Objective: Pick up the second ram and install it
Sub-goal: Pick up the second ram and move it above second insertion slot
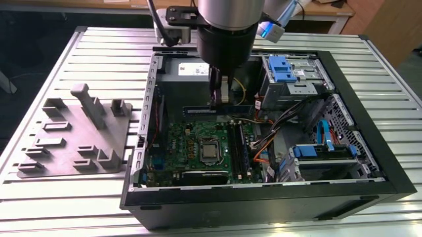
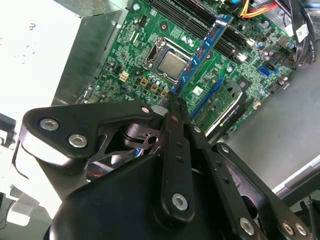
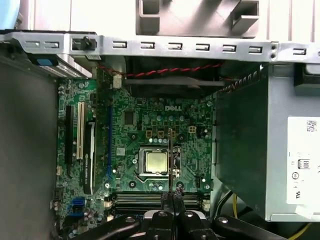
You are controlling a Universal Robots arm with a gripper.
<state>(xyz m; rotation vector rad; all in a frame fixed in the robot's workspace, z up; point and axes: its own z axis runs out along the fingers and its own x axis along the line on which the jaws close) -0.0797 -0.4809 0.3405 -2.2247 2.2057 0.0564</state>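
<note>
Exterior view: ribbed metal desk (image 1: 66, 197), pale grey, with dark floor (image 1: 26, 49) beyond it at the exterior view's left and wooden furniture (image 1: 389, 24) at the far right corner. An open computer case (image 1: 264, 200) lies on its side on the desk. A grey holder tray (image 1: 72, 143) sits beside it on the exterior view's left, close to the case wall. The arm comes straight down into the case. The pincer (image 1: 219, 102) is clamped on the second ram (image 1: 197, 110), gripping it near mid-length. The stick is held level and on edge, above the green motherboard (image 1: 178, 143) and near the grey power-supply box (image 1: 188, 69). It is not seated, and it lies crosswise to the black memory slots (image 1: 240, 148). Second wrist view: pincer (image 2: 172, 102) narrow, its fingers pressed on the second ram (image 2: 202, 50), which reaches out over the motherboard (image 2: 125, 55) just past the processor socket (image 2: 170, 62). First wrist view: pincer (image 3: 171, 197) shut on the second ram (image 3: 170, 155), seen edge-on as a thin dark line over the processor socket (image 3: 156, 161). The power-supply box (image 3: 245, 150) stands to one side, a fan (image 3: 170, 82) sits beyond the board, and the holder tray (image 3: 200, 15) is outside the case wall.
</note>
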